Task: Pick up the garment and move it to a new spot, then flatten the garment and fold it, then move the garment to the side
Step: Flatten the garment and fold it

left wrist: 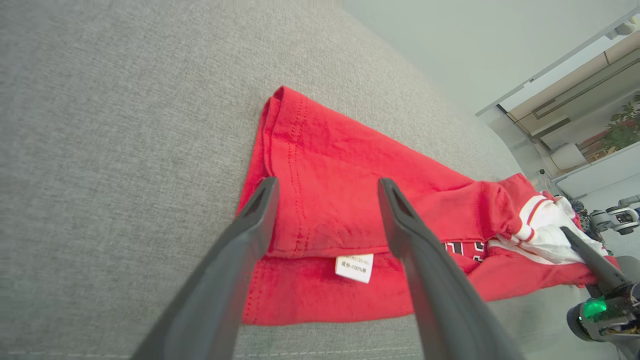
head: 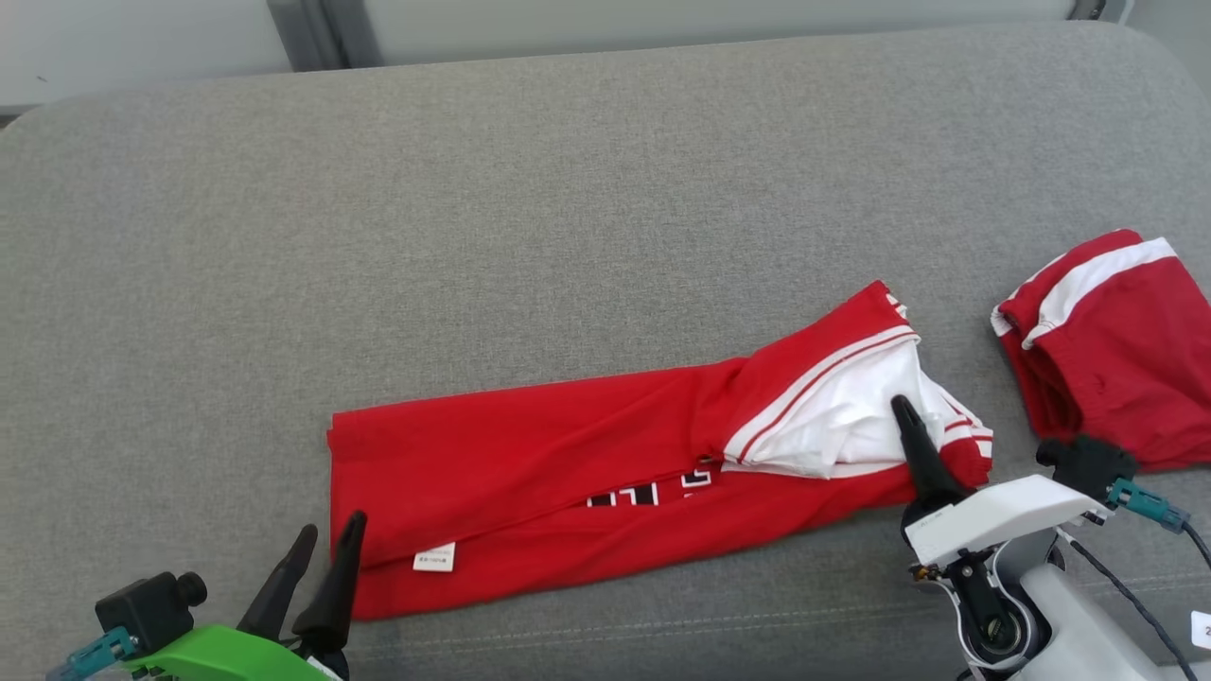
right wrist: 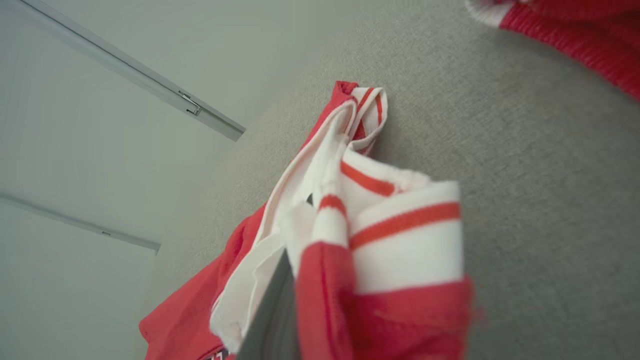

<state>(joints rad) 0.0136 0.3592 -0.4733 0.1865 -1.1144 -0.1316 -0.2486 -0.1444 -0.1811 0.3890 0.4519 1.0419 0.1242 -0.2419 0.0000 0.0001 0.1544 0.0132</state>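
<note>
The red shirt (head: 530, 445) lies near the front edge of the grey cushion (head: 568, 189). It is doubled lengthwise into a long band, with the hem toward the left and the collar and white-striped sleeves toward the right. The right gripper (head: 908, 416) is pinched on the shirt's right end: one finger lies over the white cloth, and in the right wrist view striped fabric drapes across it. The left gripper (head: 331, 530) is spread and empty, its tips just beside the hem's front corner, close to the white label (head: 434, 558). The step in hand looks like folding the sleeves in at the right end. To do the later crosswise fold well, the left gripper should straddle every layer at the hem corner before closing, since the upper flap sits slightly back from the lower one. Both ends should then be lifted only a little, with the band taut so the layers do not slide apart, and one end laid squarely on the other with edges matched. The loose sleeve bunch needs tucking first. Count: two red garments, the shirt and the other garment (head: 1116, 350) at the cushion's right edge, only a small gap apart; two grippers; one label; one cushion.
</note>
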